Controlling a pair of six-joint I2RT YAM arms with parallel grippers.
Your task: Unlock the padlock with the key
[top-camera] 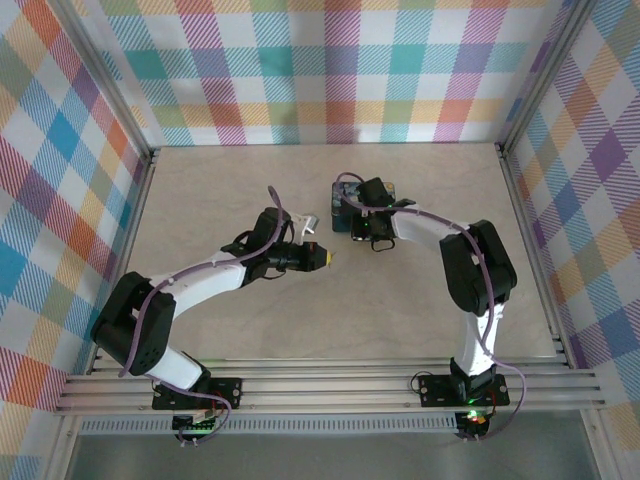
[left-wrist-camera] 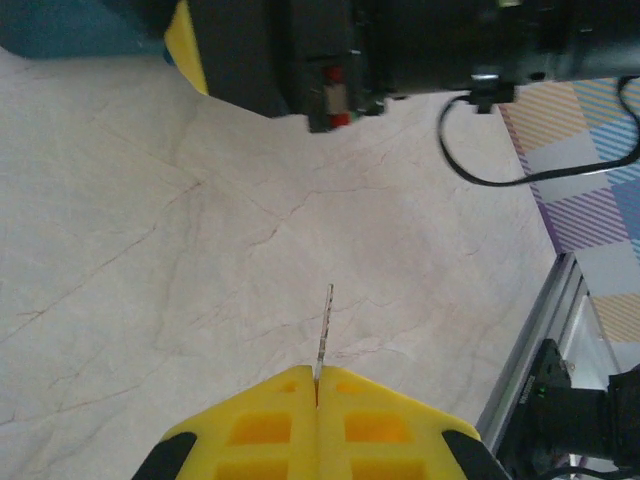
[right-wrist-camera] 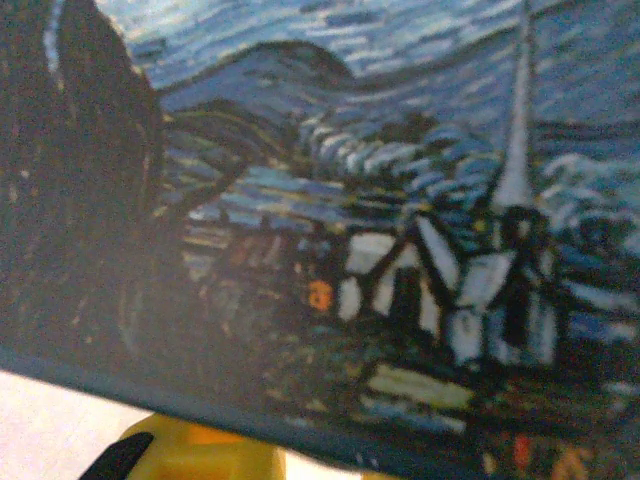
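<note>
- Top external view: the left arm (top-camera: 200,275) runs from its base at the near-left corner toward the middle of the table (top-camera: 200,200), forearm pointing right.
- The left gripper (top-camera: 326,257) has yellow tips over bare table surface, near the tin, to its left and on its near side, apart from it.
- Left wrist view: its two yellow fingers (left-wrist-camera: 260,430) are pressed flat together with no gap. They pinch the key (left-wrist-camera: 323,325), a thin silver strip seen edge-on in the seam between them. The blade points straight ahead, clear of the table and touching nothing else.
- The tin (top-camera: 347,193) is dark blue and rectangular, with a starry-night painting on it. It sits mid-table toward the far side, right of the key's tip.
- The padlock: position cannot be told. The near side of the tin is covered by the gripper there.
- The right gripper (top-camera: 368,230) is at the tin's near edge, right up against it.
- Right wrist view: the painted face is very close and blurred. One yellow finger (right-wrist-camera: 190,445) shows just under the tin's lower edge. Jaws slightly open. Grip on the tin: cannot tell.
- The right arm (top-camera: 480,265) rises from its base at the near-right, elbow bent, forearm running left to the tin.
</note>
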